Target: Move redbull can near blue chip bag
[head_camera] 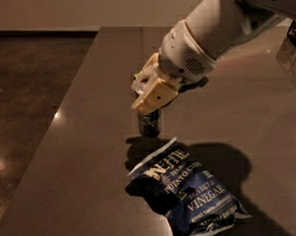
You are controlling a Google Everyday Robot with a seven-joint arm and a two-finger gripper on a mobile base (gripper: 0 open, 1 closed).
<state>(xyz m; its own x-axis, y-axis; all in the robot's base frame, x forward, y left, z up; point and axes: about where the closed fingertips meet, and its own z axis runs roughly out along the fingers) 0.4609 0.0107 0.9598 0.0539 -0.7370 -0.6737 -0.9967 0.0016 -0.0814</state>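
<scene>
One can, close to the bag

Gripper (149,97) clamped over the top of the redbull can (149,124), just beside the upper edge of the blue chip bag (188,192). Hard to say whether its base touches the table (80,142); released tilted, it could topple onto the bag
</scene>
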